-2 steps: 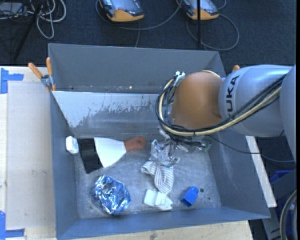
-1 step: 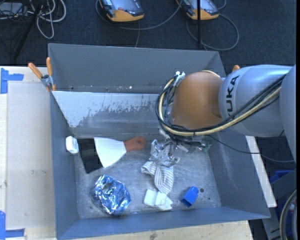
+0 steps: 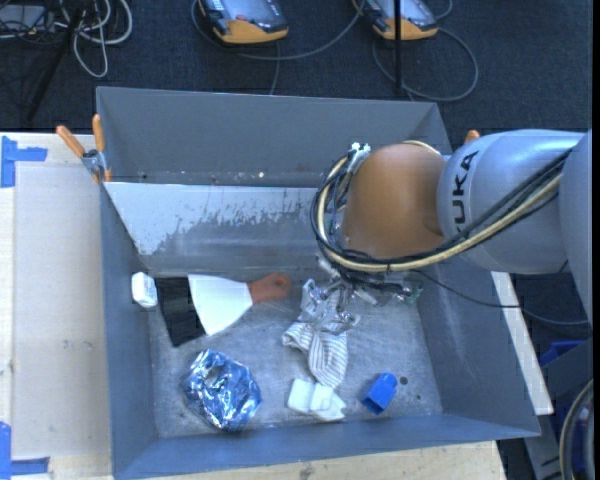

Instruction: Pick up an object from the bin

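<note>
My gripper (image 3: 332,298) is low in the middle of the bin, just under the arm's orange dome. It sits at the upper end of a crumpled grey-and-white striped cloth (image 3: 320,353), which trails toward the front of the bin. Whether the cloth is gripped cannot be made out. The reddish-brown handle of a white flat scraper lies just left of the gripper. In front of the cloth lie a small white piece (image 3: 313,398) and a blue cap-like piece (image 3: 380,392).
At the left of the bin lie a black brush (image 3: 180,313), a white flat scraper (image 3: 220,303) and a small white item (image 3: 144,289). A crinkled blue foil bag (image 3: 222,390) lies front left. The arm's bulk covers the bin's right rear.
</note>
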Controlling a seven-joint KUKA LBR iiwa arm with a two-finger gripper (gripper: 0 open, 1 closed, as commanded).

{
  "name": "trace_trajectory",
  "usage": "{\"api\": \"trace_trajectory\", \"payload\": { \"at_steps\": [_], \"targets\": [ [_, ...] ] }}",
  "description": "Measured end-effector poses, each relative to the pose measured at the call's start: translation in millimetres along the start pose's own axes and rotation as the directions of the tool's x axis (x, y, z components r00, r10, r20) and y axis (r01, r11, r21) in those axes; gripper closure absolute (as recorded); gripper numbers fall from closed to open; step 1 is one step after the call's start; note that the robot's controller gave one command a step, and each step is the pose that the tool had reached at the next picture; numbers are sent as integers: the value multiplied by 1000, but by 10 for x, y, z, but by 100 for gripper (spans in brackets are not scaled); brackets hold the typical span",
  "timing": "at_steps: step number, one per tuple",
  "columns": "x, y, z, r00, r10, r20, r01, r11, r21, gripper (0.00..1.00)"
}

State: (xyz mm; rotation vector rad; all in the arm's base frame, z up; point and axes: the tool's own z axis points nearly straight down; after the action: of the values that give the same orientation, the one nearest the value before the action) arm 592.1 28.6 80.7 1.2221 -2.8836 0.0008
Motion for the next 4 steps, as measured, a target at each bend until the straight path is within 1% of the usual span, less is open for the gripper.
{"api": "trace_trajectory", "payload": {
  "at_steps": [1, 4],
  "targets": [
    [81, 14, -10, 996, -81, 23, 81, 997, 9, 100],
    [82, 13, -10, 997, -80, 23, 80, 997, 8, 100]
  ]
}}
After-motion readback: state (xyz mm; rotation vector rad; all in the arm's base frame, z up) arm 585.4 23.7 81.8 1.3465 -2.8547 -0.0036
